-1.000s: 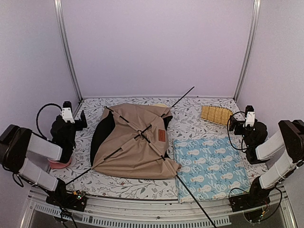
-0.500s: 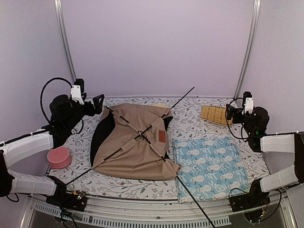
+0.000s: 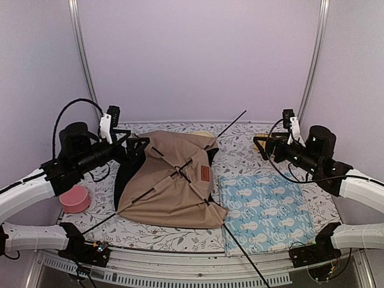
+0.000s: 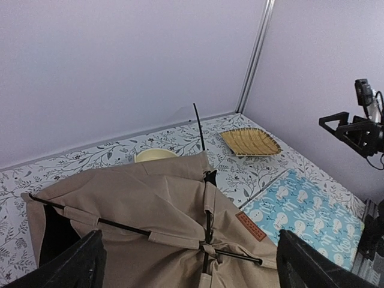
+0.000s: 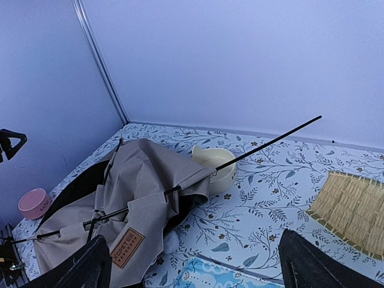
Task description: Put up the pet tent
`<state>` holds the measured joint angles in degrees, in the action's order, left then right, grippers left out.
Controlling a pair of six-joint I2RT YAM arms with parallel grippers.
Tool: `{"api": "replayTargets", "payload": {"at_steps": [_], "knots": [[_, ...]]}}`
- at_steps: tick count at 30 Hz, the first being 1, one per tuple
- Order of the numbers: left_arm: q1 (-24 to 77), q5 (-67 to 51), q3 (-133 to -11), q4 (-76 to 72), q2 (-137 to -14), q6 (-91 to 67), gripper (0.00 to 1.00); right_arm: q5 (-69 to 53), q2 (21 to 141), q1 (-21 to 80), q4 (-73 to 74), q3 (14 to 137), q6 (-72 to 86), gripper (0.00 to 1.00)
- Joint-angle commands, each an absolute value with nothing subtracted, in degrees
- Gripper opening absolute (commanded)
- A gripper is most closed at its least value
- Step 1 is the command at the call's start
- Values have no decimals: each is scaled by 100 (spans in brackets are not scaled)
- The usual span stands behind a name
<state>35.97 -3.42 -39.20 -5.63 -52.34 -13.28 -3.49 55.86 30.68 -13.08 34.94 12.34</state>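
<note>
Pet tent [image 3: 171, 180]: lying flat and crumpled in the middle of the counter [image 3: 240, 153], a bit to the left. Tan cloth on top, black lining peeking out along the left edge. Crossed by two thin black poles [image 3: 157, 185], both sticking out far past the cloth, one toward the back wall, one off the near edge. Small brown label [image 3: 204, 173] facing up. Not standing, no roof shape, no doorway to see. Looks like nothing is done so far. All the lifting and pole bending is left to do, at a guess.

Just beside the tent on the right: a light blue mat [image 3: 267, 210]. Behind the tent, half hidden by the cloth: a cream bowl [image 5: 216, 165]. In the far right corner: a woven yellow tray [image 4: 249, 141]. On the left, near the arm: a pink bowl [image 3: 74, 198].

Left pincer [image 3: 138, 146]: spread wide, holding nothing, close to the tent's far left corner, with the arm stretched forward and raised. Right pincer [image 3: 261, 145]: spread wide too, holding nothing, up by the woven tray, well apart from the tent, pointing in toward the middle.
</note>
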Motion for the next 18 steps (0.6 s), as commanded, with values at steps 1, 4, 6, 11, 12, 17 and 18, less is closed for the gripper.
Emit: {"api": "replayTargets", "payload": {"at_steps": [1, 4, 6, 11, 12, 17, 18], "knots": [[3659, -261, -4205, -209, -5141, -1610, 100, -103, 5303, 3112, -24, 4065, 1465, 99], [3648, 133, -4207, -273, -5028, -1914, 99, 566, 5265, 3112, 207, 4334, 1476, 99], [3643, 564, -4195, -91, -4987, -2265, 99, 593, 5273, 3112, 214, 4446, 1470, 99], [3628, 750, -4271, 8, -5103, -2006, 99, 1621, 5273, 3111, 893, 4653, 2370, 99], [3613, 859, -4318, 88, -5178, -2011, 99, 1656, 5273, 3111, 919, 4650, 2487, 99], [3399, 816, -4441, 254, -5545, -2186, 99, 1423, 5025, 3112, 744, 4393, 2525, 99], [3353, 775, -4443, 263, -5584, -2271, 99, 1363, 4933, 3107, 694, 4284, 2569, 99]]}}
